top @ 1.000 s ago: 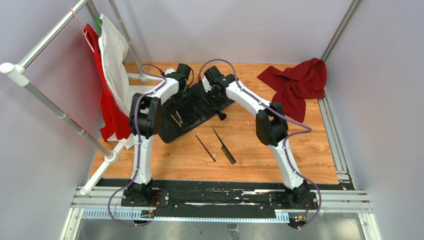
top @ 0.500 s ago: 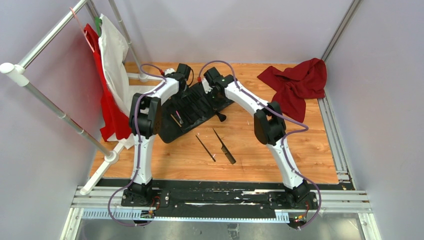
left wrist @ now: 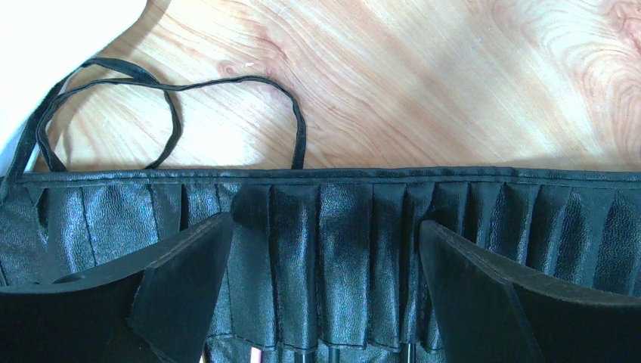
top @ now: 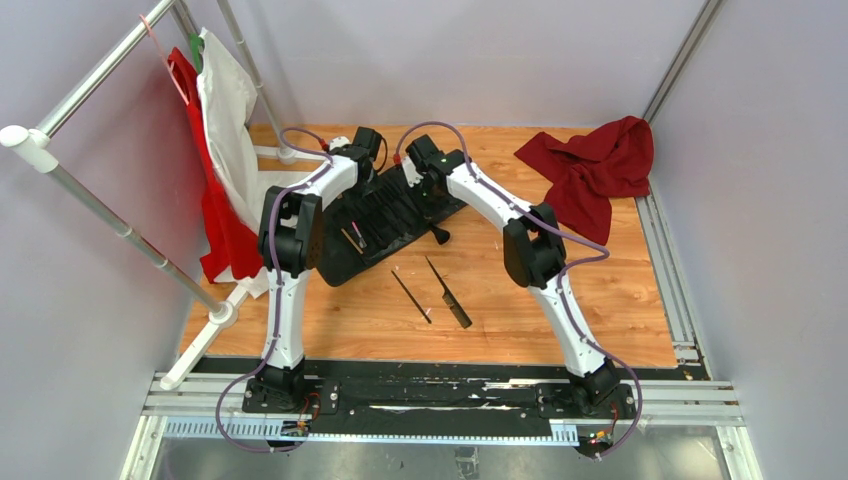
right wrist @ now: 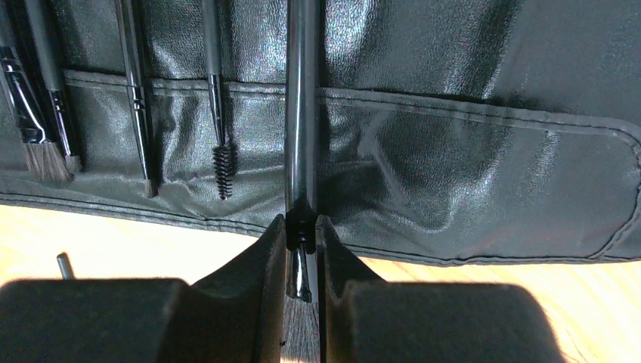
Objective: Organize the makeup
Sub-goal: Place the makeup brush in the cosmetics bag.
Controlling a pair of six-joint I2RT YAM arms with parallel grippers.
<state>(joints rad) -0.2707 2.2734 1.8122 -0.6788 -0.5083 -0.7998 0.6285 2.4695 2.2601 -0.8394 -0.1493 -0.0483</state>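
My right gripper (right wrist: 302, 227) was nearly pressed together, pinching a black-handled brush (right wrist: 301, 113) at its ferrule. The bristles pointed back between the fingers, and the handle ran forward across the black case (right wrist: 469, 151), over the stitched pocket edge. Left of it in the right wrist view, four more brushes (right wrist: 136, 113) sat in neighbouring slots, heads toward the case's near hem. To the right the pocket panel lay bare as far as its rounded corner. My left gripper (left wrist: 325, 227) stood spread wide over the pleated far edge of the case, holding nothing; I could not tell whether its fingers touched the fabric. The case's ties (left wrist: 174, 113) looped on the wood just beyond that edge. From above, the held brush's head stuck out past the case's near edge, with a thin brush (top: 411, 296) and the comb (top: 448, 293) loose on the worktop (top: 600, 300) nearer the bases. The widest open wood lay to the right of these. A red cloth (top: 595, 165) filled the far right corner, and a garment rack (top: 120, 220) crowded the left edge.
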